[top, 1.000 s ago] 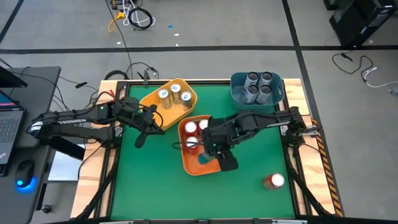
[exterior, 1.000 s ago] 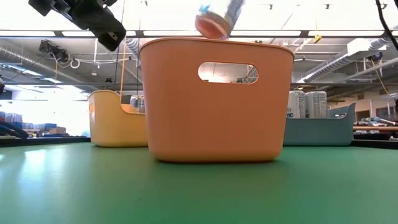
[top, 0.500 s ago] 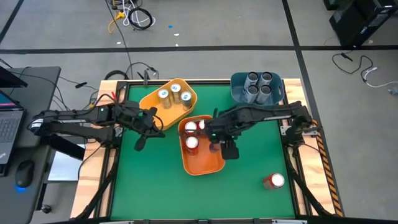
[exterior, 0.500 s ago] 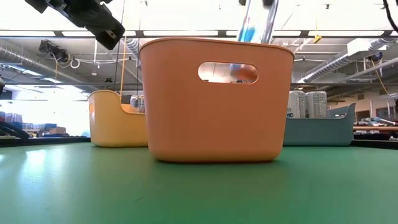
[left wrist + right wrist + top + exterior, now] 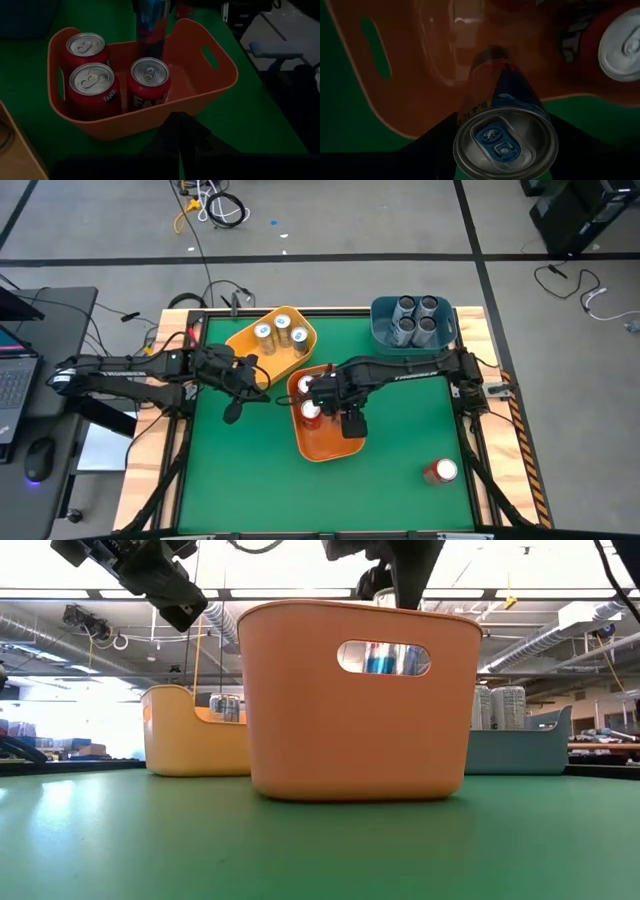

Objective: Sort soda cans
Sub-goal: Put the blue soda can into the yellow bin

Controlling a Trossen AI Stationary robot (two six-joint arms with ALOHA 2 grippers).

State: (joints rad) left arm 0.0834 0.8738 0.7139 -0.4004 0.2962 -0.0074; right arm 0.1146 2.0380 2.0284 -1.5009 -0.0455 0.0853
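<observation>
Lowering a can into the orange bin (image 5: 322,448), that's the right gripper (image 5: 338,402) at work: its fingers are clamped round a slim can (image 5: 506,143) with a blue-marked top, and the can stands upright inside the bin, seen from the left wrist as a dark blue column (image 5: 151,30) behind three red cans (image 5: 93,85). Through the bin's handle slot the low view catches a strip of its blue side (image 5: 383,660). So the step in hand looks like the placing itself. Next move, by my reckoning: settle it on the floor, let go, lift straight up clear of the red neighbours.

Odd pairing, mind you: a blue can among reds.

Left gripper (image 5: 236,379) hangs shut and empty over the green table (image 5: 250,480), between the yellow bin (image 5: 240,337) and the orange one. One red can (image 5: 440,471) lies alone near the table's corner, still to be sorted.

Hard to tell: whether the slim can's base is touching the floor yet. The bin wall hides that low down, and the arm covers it from above.
</observation>
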